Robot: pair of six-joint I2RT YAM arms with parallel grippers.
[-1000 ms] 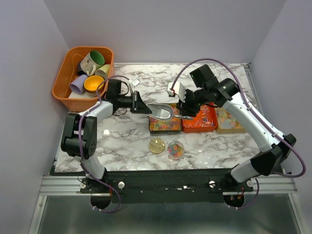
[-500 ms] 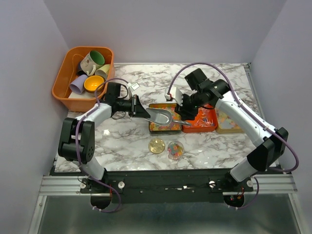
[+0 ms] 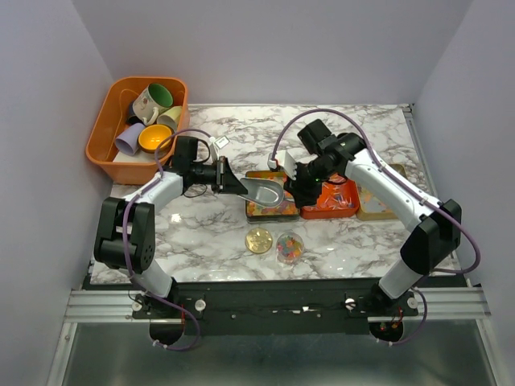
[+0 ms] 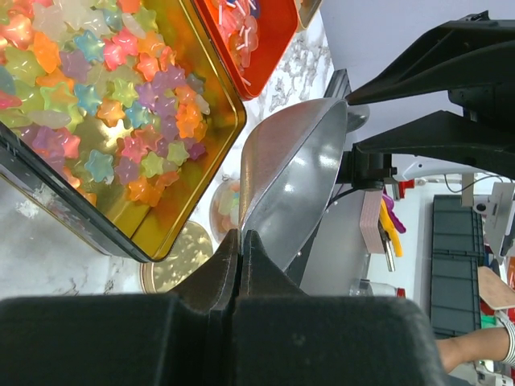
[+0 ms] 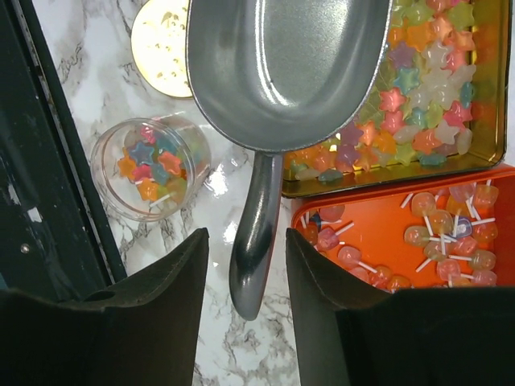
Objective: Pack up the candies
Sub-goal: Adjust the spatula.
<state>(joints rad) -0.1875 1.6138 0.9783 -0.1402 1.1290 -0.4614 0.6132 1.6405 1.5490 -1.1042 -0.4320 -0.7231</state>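
The candies are pastel star sweets (image 4: 105, 104) filling a gold tin (image 3: 251, 213), lollipop sweets (image 5: 434, 233) in an orange tray (image 3: 348, 211), and a few stars in a clear jar (image 5: 153, 165). A metal scoop (image 3: 265, 191) hangs empty over the gold tin. My left gripper (image 4: 240, 240) is shut on the rim of the scoop's bowl (image 4: 298, 185). My right gripper (image 5: 245, 269) is open, with a finger on either side of the scoop's handle (image 5: 256, 241) and a gap on each side. In the top view the right gripper (image 3: 296, 191) sits at the scoop's right end.
A flat gold lid (image 3: 259, 240) lies beside the jar (image 3: 290, 248) in front of the tins. A third tin (image 3: 380, 207) stands at the right of the orange tray. An orange bin (image 3: 103, 133) with mugs is at the back left.
My right arm has swung left and down, bringing its open fingers around the scoop's handle. The left gripper kept its hold on the scoop, barely moving.
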